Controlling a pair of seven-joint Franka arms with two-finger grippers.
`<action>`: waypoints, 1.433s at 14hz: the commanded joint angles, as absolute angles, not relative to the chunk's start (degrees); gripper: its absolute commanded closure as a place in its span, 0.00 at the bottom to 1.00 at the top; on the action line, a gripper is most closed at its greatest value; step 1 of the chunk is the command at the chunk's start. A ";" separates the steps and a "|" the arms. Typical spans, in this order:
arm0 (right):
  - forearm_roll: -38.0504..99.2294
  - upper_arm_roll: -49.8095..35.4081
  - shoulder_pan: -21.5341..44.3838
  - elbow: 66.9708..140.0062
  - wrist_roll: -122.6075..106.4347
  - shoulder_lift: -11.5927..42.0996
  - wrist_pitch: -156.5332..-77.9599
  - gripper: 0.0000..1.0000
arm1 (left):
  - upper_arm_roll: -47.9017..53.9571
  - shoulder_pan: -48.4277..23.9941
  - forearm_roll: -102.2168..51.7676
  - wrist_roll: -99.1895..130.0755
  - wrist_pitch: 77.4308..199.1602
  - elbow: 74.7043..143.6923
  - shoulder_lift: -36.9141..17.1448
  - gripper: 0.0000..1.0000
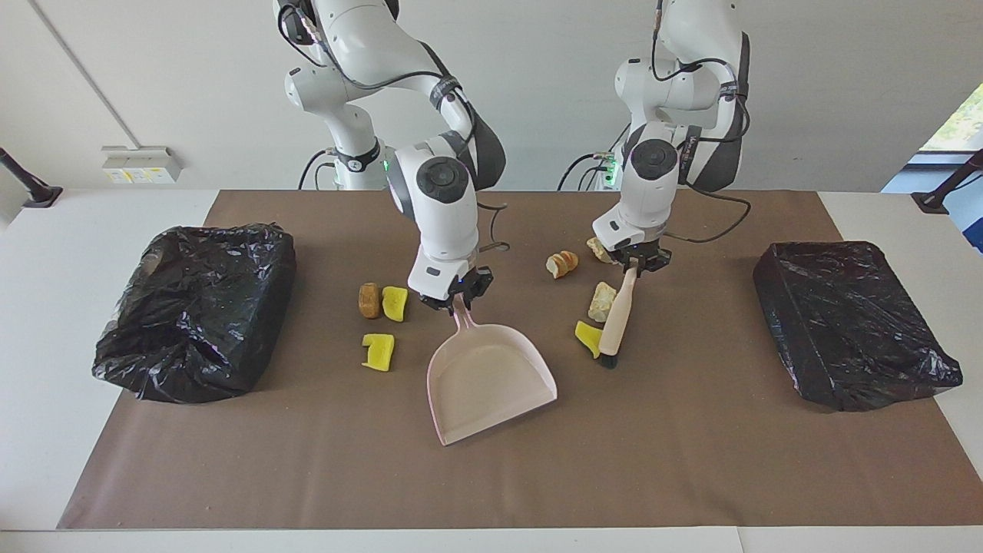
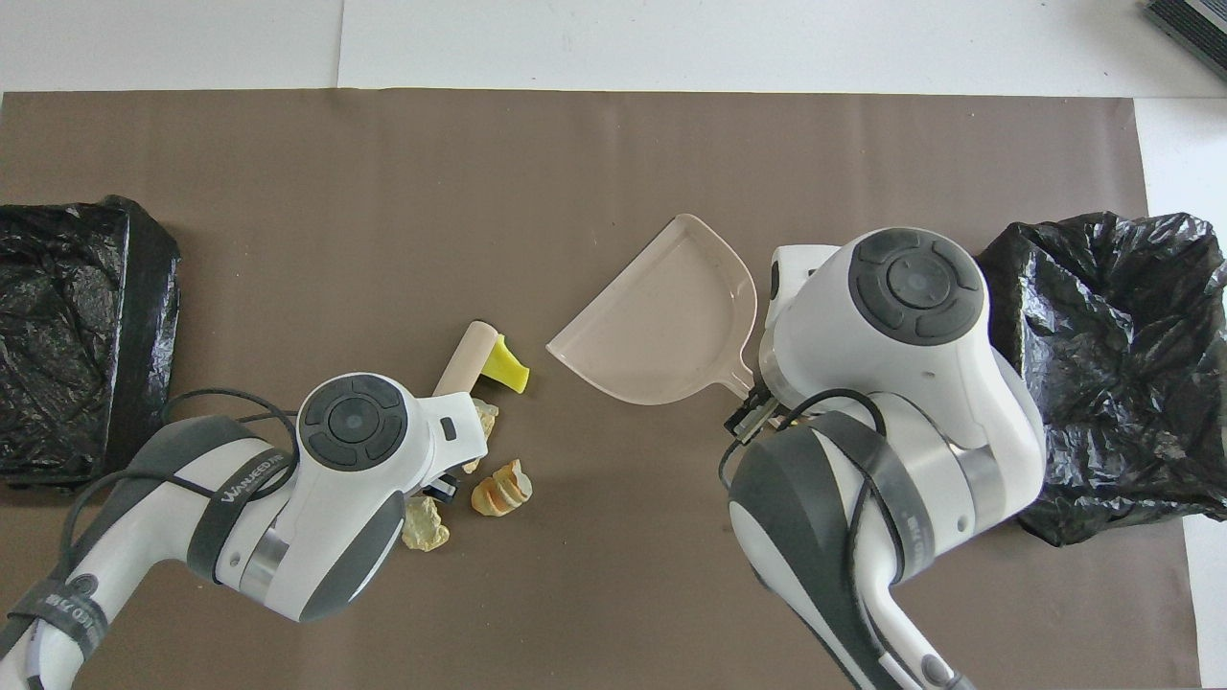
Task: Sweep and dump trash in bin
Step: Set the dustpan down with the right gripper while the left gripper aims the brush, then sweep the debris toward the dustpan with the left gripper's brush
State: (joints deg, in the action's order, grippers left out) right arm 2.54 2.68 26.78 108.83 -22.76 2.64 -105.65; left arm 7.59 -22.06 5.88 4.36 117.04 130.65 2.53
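Observation:
My right gripper [image 1: 459, 298] is shut on the handle of the pink dustpan [image 1: 491, 376], whose open lip points away from the robots; the pan also shows in the overhead view [image 2: 671, 326]. My left gripper [image 1: 633, 265] is shut on the beige brush [image 1: 618, 315], bristles down beside a yellow sponge bit [image 1: 587, 338]. A beige chunk [image 1: 602, 301] lies beside the brush handle. A bread chunk [image 1: 562, 263] and another beige chunk [image 1: 599, 250] lie nearer the robots. A brown chunk [image 1: 369, 300] and two yellow bits [image 1: 395, 303], [image 1: 378, 352] lie beside the dustpan toward the right arm's end.
A bin lined with a black bag [image 1: 196, 307] stands at the right arm's end of the brown mat [image 1: 691, 461]. A second black-bagged bin [image 1: 852, 322] stands at the left arm's end. In the overhead view the right arm hides the trash beside the dustpan.

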 commanded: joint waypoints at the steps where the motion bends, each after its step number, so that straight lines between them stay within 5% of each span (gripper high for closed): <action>1: 2.02 2.29 26.98 119.86 -33.97 -4.03 -110.20 1.00 | 6.94 -23.91 5.19 9.56 112.69 129.03 3.95 1.00; 5: 2.11 2.29 26.37 123.48 -52.99 -4.13 -112.32 1.00 | 6.59 -23.56 5.19 14.04 109.51 127.79 5.36 1.00; 12: -3.33 2.29 33.29 125.95 -46.42 3.07 -122.96 1.00 | 6.50 -16.09 5.10 11.53 119.53 130.52 4.13 1.00; 20: -5.01 2.29 35.77 125.68 -42.63 5.10 -124.10 1.00 | 6.85 -21.79 4.75 9.93 129.89 133.50 0.18 1.00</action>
